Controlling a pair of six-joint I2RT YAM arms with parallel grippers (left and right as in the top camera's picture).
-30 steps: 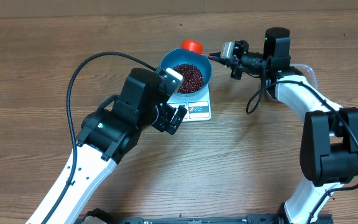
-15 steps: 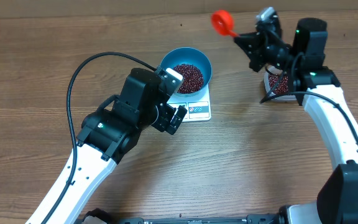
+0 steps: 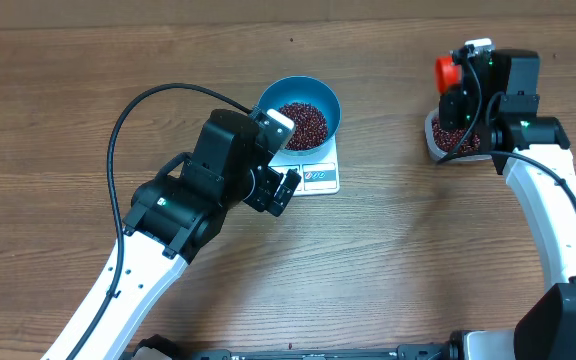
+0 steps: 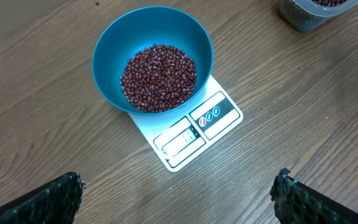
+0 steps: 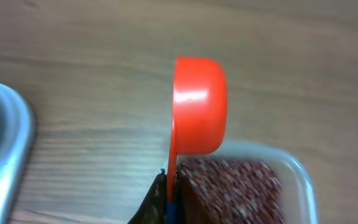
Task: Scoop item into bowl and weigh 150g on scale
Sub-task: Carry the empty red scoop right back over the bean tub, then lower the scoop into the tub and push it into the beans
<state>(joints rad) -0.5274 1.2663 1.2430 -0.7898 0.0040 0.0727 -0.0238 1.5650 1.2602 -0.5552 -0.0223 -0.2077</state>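
The scale (image 4: 194, 134) was taken as the reference. The blue bowl (image 4: 114, 56) was seated on its far part, leaving the display and printed labels at its near edge uncovered, and the heap of red-brown beans (image 4: 159, 76) was held inside the bowl. Well apart from the scale, on the right arm's side, a clear container (image 4: 297, 18) of more beans was seen on the counter (image 3: 418, 260). The left gripper (image 4: 178, 182) was held just near of the scale, above the counter, with its fingers spread wide and nothing between them. In the overhead view part of the scale and the bowl's near rim was covered by that wrist, and a black cable (image 3: 118, 130) was looped out on the side away from the container. Bare wood was left between the scale and the container, and more beyond the scale toward the far edge. The right gripper (image 5: 169, 196) was closed on the handle of an orange-red scoop (image 5: 197, 102), whose cup was held over the container's rim. Whether the cup was loaded could not be told. One second earlier the scoop had been at the bowl's far rim, and half a second earlier it had been raised between bowl and container. The left arm had not shifted.
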